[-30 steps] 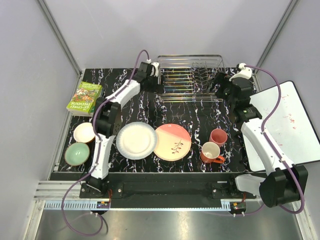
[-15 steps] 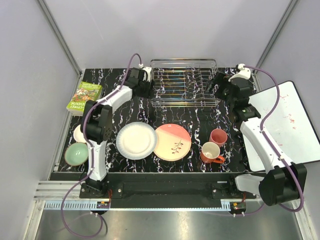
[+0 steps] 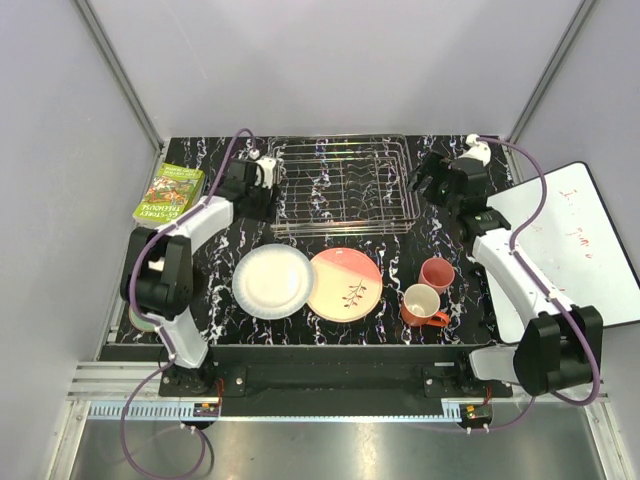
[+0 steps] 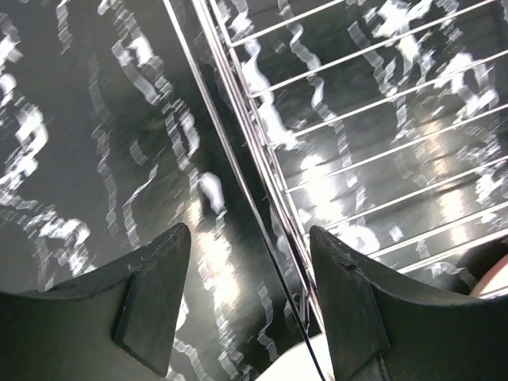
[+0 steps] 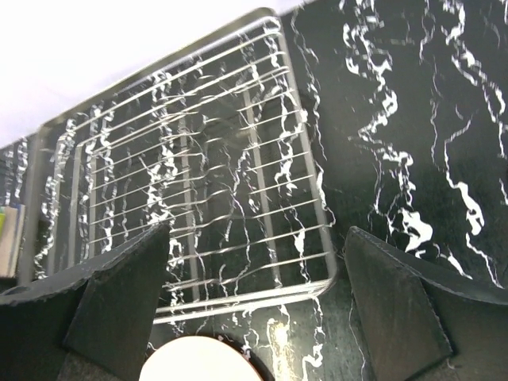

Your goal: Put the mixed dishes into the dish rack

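- Over at the upper left of the top view, a green book (image 3: pixel 168 194) lies at the edge of the black marbled table (image 3: pixel 400 240).
- Next along, the left gripper (image 3: pixel 262 186) is right at the left end of the dish rack (image 3: pixel 345 185). On its wrist cam the fingers (image 4: pixel 151 294) are spread apart, with the rack's rim wire running between them but not pinched.
- That rack lies flat in the upper middle of the frame, between the two grippers.
- Below it, mid-frame, the white round plate (image 3: pixel 274 281) and the peach-pink plate (image 3: pixel 345 284) lie side by side, edges meeting.
- Right of those is the orange handled mug (image 3: pixel 422 305), with the pink cup (image 3: pixel 437 273) just above it.
- At the rack's right end, the right gripper (image 3: pixel 428 183) is spread wide and holding nothing.
- Far right there's a whiteboard (image 3: pixel 570 240).
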`<state>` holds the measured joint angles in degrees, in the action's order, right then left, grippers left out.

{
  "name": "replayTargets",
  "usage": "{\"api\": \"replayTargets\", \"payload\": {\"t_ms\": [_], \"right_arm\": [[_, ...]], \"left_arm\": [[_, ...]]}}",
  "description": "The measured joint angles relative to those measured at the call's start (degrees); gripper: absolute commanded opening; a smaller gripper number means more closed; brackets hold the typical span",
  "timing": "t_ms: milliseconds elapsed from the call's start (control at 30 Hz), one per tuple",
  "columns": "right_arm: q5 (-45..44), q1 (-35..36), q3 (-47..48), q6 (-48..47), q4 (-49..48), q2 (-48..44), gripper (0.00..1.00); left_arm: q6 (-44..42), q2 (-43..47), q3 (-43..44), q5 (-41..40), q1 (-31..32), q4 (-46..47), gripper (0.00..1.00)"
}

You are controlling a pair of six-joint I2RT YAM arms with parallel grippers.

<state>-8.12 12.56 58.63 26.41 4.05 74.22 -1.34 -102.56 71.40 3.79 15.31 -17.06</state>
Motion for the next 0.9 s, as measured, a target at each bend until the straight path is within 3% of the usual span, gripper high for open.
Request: {"api": "replayTargets", "payload": {"t_ms": [300, 400, 433, 467, 600, 900], "right_arm": [[-1.0, 0.3, -0.7, 2.4, 0.0, 7.0, 0.97], [-1.3, 1.3, -0.7, 2.6, 0.0, 8.5, 0.97], [-1.4, 1.9, -0.7, 2.6, 0.0, 8.6, 0.97], [-1.6, 2.6, -0.7, 2.6, 0.0, 8.6, 0.97], [-2.4, 4.2, -0.7, 2.5, 0.0, 8.6, 0.97], [-6.1, 4.4, -1.7, 1.7, -0.2, 8.5, 0.97]], "left_arm": [[-7.0, 6.5, -7.2, -1.0, -5.3, 0.5, 0.65], [-8.8, 7.6, -8.2, -1.5, -7.2, 0.4, 0.78], [-9.2, 7.8, -8.3, -1.5, -7.5, 0.2, 0.92], [-9.4, 8.1, -8.3, -1.7, -7.9, -0.1, 0.99], [-9.6, 10.2, -8.1, -2.1, -8.2, -2.3, 0.99], [-10.4, 20.6, 0.1, -2.1, -8.2, -17.0, 0.99]]}}
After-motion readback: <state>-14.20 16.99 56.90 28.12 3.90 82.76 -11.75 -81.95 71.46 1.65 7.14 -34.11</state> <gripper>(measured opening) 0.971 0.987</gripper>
